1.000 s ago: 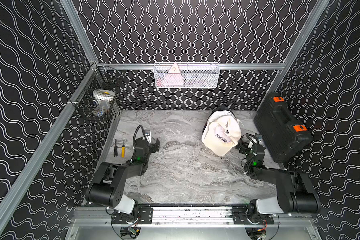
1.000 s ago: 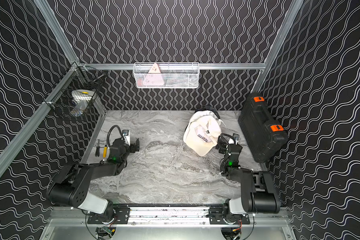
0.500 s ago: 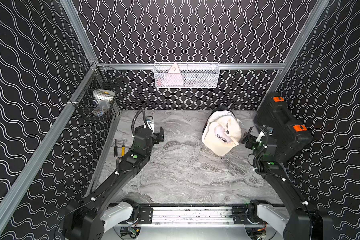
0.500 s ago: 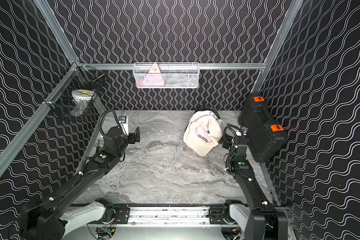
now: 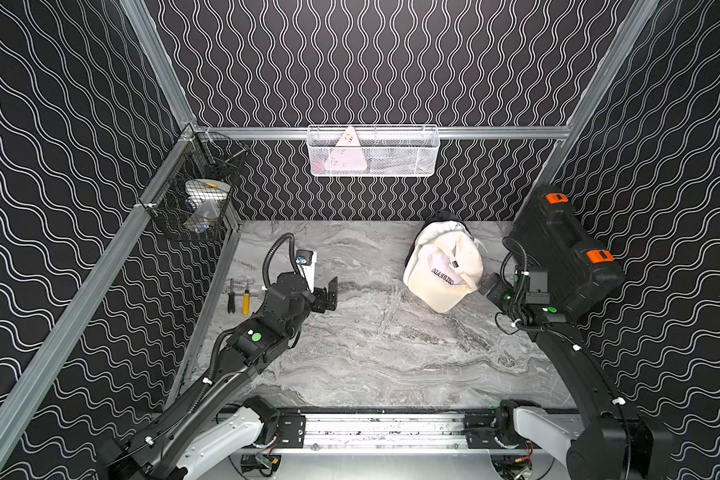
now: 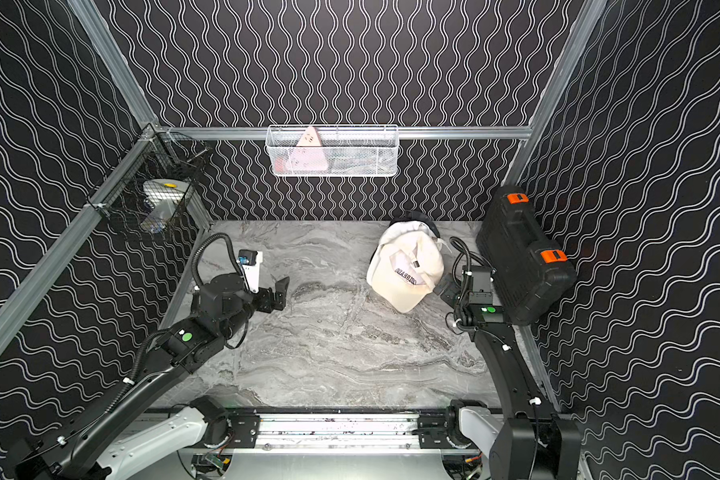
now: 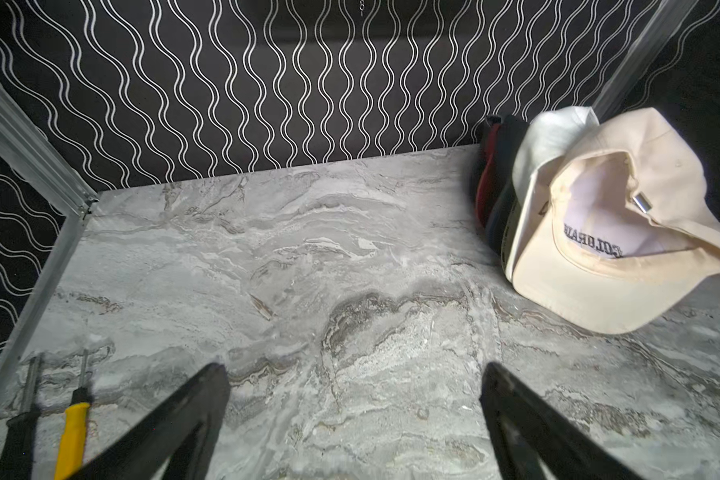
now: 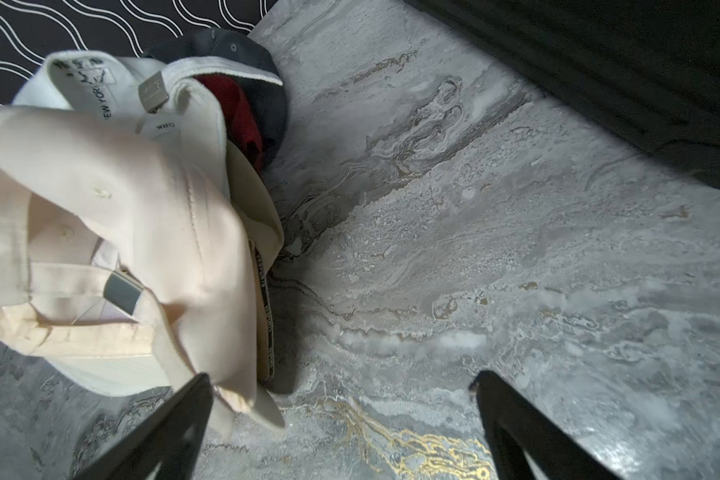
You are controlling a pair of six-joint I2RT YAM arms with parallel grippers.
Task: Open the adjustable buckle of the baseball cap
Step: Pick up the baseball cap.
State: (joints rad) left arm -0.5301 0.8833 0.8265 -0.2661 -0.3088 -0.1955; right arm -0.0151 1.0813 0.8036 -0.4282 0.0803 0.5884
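A cream baseball cap (image 5: 441, 286) (image 6: 404, 291) lies upside down on top of a stack of caps at the back right of the marble table. Its metal buckle (image 5: 454, 263) (image 6: 414, 263) (image 7: 642, 204) (image 8: 122, 293) sits on the strap across the rear opening. My right gripper (image 5: 491, 286) (image 6: 445, 287) (image 8: 341, 380) hovers open just right of the cap, and the loose strap end lies against one finger (image 8: 184, 411). My left gripper (image 5: 329, 295) (image 6: 281, 291) (image 7: 352, 370) is open over bare table, well left of the cap (image 7: 599, 286).
A black tool case (image 5: 566, 253) with orange latches leans on the right wall behind my right arm. Two screwdrivers (image 5: 238, 296) lie by the left wall. A black wire basket (image 5: 196, 203) and a white mesh basket (image 5: 373, 151) hang on the walls. Dark and red caps (image 8: 246, 108) lie under the cream one.
Both arms have risen and their elbows have drawn back. The right gripper has come up beside the cap. Both grippers stayed open.
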